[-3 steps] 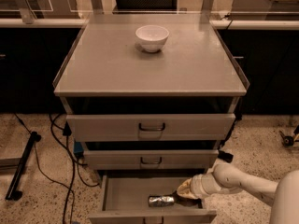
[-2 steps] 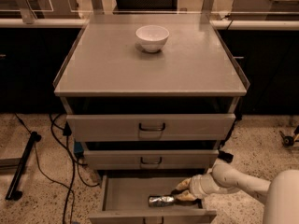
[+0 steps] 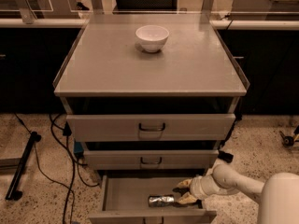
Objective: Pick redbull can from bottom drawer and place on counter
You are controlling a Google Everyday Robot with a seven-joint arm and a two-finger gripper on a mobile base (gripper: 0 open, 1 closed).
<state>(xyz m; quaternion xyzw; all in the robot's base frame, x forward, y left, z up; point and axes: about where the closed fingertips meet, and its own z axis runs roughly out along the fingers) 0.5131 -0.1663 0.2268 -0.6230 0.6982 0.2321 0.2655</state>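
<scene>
The redbull can (image 3: pixel 161 200) lies on its side on the floor of the bottom drawer (image 3: pixel 125 194), near the front panel and right of the middle, its long axis running left to right. That leaves its right end facing the gripper (image 3: pixel 181 192), which reaches in low from the right side of the drawer. The jaws are spread, one finger toward the back of the drawer and one toward the front. Their tips sit just beside the can's right end and do not pinch it. Whether they already overlap the can is hard to tell.

The pick looks set up but not yet made. The drawer is pulled out far enough to expose the can, but the middle drawer (image 3: pixel 150 159) overhangs its back part. The can will probably have to come forward before it rises, clear of that front and of the top drawer (image 3: pixel 150 127), which juts out further.

Above, the counter (image 3: pixel 149 73) has broad bare room across its front and sides. Thin raised edges run along left and right. A white bowl (image 3: pixel 152 38) sits well back, near the middle, away from any likely set-down spot.
</scene>
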